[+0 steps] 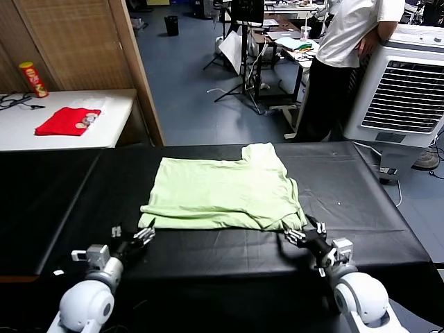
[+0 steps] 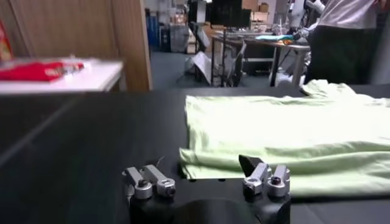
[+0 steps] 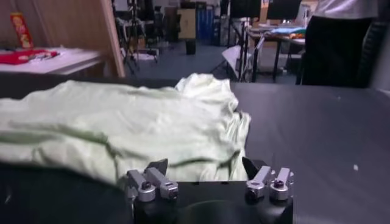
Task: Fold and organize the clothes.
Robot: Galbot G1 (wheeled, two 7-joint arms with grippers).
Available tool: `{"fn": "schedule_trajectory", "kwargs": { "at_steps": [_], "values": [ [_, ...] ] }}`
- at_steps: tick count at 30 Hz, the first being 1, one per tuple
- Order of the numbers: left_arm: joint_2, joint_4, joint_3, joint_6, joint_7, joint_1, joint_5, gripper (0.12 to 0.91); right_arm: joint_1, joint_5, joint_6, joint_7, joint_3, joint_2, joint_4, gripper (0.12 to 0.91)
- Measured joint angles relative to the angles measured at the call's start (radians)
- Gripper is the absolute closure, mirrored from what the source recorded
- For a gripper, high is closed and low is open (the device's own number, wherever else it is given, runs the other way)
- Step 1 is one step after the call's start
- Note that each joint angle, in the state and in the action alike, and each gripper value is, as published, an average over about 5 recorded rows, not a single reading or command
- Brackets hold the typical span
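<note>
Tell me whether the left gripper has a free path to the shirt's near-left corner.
Probably yes. The left gripper hovers open above the black table just short of the T-shirt, and nothing lies between its fingers and the near-left corner.

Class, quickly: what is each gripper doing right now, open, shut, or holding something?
Left gripper: open, holding nothing, at the T-shirt's near left corner.
Right gripper: open, holding nothing, at the shirt's near right corner.
</note>
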Motion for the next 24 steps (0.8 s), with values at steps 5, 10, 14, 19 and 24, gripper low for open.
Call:
{"fn": "schedule_trajectory", "kwargs": {
  "at_steps": [5,10,14,19,24],
  "values": [
    [0.000,0.014,-0.003,0.002,0.011,-0.006,-0.041,0.486,-0.007,-0.007,0.000,0.001,-0.001,0.005,0.002,0.686],
    [-0.004,0.037,-0.002,0.001,0.014,-0.013,-0.042,0.754,-0.009,-0.008,-0.001,0.007,-0.001,0.004,0.005,0.848],
    [-0.007,0.041,0.000,0.001,0.012,-0.006,-0.022,0.898,-0.015,0.011,-0.003,0.022,0.003,-0.005,0.016,0.889],
    [-0.015,0.014,-0.009,0.006,-0.013,0.021,0.031,0.904,-0.039,0.067,-0.037,0.056,0.015,-0.028,0.047,0.899],
    [-0.005,-0.042,-0.019,0.019,-0.034,0.070,0.091,0.904,-0.088,0.110,-0.111,0.099,0.033,-0.056,0.099,0.901]
  ]
}}
